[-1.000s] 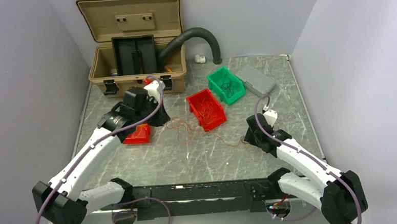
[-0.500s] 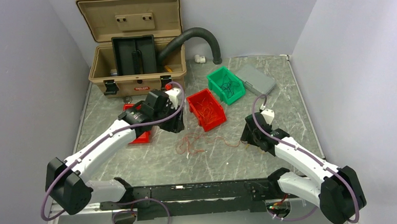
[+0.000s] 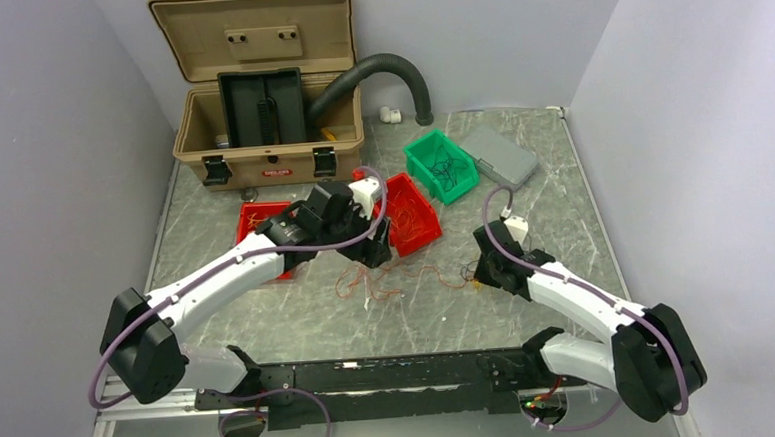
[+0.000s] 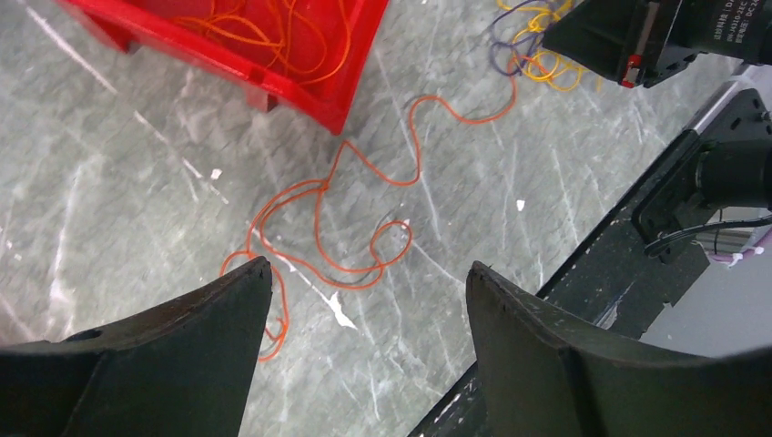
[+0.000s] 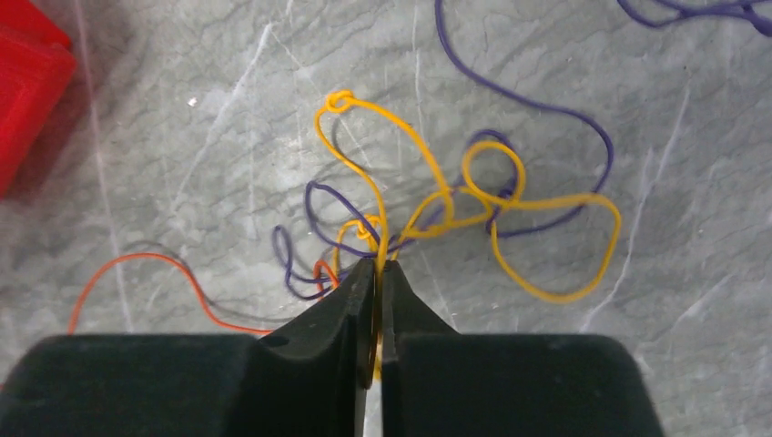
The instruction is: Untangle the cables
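The right tool [image 5: 378, 273] is pinched tight on a yellow cable [image 5: 380, 237] knotted with purple strands [image 5: 510, 91], a detail only its wrist view shows. The left tool [image 4: 369, 267] gapes wide and empty over the orange cable [image 4: 320, 186], which lies on the desk [image 4: 137, 209] beside the red bin [image 4: 300, 91].

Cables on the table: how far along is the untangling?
Done: some orange wires lie in the red plastic bin, dark wires in the green plastic bin. In hand: the right gripper is shut on the thin yellow wire; the left gripper hovers open over the looped orange wire. Left: yellow, the thin purple wire and that orange wire's end are tangled together.
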